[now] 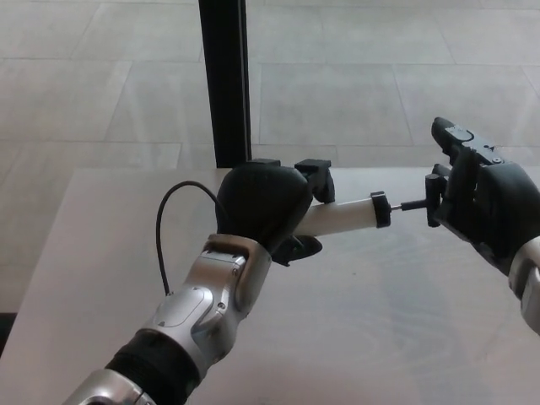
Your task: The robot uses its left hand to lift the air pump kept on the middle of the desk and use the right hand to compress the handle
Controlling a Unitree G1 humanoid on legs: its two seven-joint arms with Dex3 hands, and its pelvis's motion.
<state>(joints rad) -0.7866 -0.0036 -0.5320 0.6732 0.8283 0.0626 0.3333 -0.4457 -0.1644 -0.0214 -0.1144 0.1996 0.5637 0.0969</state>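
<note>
My left hand (pixel 263 207) is shut on the air pump (pixel 342 217), holding its white barrel lying sideways above the pale desk (pixel 380 321). The barrel ends in a black collar, and a short length of thin metal rod (pixel 403 205) sticks out to the right. At the rod's end sits the black handle (pixel 434 200), with my right hand (pixel 481 202) pressed against it. My left arm's thin black cable (pixel 169 228) loops out to the left of my left hand.
A black vertical post (pixel 224 80) stands behind the desk's far edge, just beyond the pump. Tiled floor (pixel 363 76) lies past the desk. The desk's left edge runs diagonally at the lower left.
</note>
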